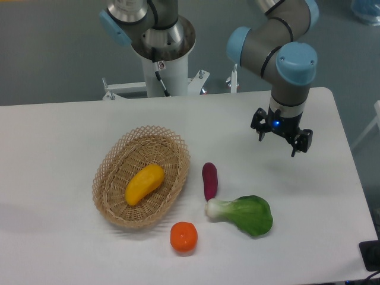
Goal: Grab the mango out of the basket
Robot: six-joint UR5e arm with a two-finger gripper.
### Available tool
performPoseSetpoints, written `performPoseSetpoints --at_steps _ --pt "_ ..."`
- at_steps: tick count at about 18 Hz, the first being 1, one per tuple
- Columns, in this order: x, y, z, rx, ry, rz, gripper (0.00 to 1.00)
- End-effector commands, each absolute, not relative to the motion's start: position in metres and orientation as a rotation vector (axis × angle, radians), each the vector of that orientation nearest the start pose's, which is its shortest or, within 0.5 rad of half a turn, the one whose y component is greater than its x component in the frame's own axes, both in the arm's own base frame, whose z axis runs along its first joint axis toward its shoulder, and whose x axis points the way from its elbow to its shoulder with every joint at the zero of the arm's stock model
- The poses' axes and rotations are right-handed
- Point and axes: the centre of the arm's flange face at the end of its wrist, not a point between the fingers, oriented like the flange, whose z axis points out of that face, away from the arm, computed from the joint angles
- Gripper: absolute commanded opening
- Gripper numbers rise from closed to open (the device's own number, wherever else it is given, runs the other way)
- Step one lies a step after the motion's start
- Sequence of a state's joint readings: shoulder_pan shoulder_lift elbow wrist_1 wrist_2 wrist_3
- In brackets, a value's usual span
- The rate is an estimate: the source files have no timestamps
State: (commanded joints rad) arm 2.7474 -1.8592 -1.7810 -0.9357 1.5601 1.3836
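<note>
The mango (144, 183) lies inside the basket (113, 163), well to the left of and below the fingers (281, 141), which hang apart over bare worktop (59, 136), seemingly holding nothing.

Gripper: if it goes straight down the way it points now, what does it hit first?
Probably bare table. The gripper hangs open, apart from the bok choy and the basket, though depth is unclear.

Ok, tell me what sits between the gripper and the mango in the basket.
Nothing visible blocks it. The gripper hangs open above bare table, right of the basket. The mango lies uncovered inside. The purple vegetable lies low between them, beside the rim.
</note>
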Motion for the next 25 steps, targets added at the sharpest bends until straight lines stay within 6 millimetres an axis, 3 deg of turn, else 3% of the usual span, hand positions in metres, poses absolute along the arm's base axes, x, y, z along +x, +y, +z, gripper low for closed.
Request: performPoseSetpoints --at_steps 12,22,25 --pt "-0.481 0.348 0.299 -3.069 0.306 0.199 1.0" --pt "-0.453 0.383 0.3 -3.026 0.275 0.164 1.0" --pt "-0.437 0.4 0.3 -3.025 0.18 0.152 1.0"
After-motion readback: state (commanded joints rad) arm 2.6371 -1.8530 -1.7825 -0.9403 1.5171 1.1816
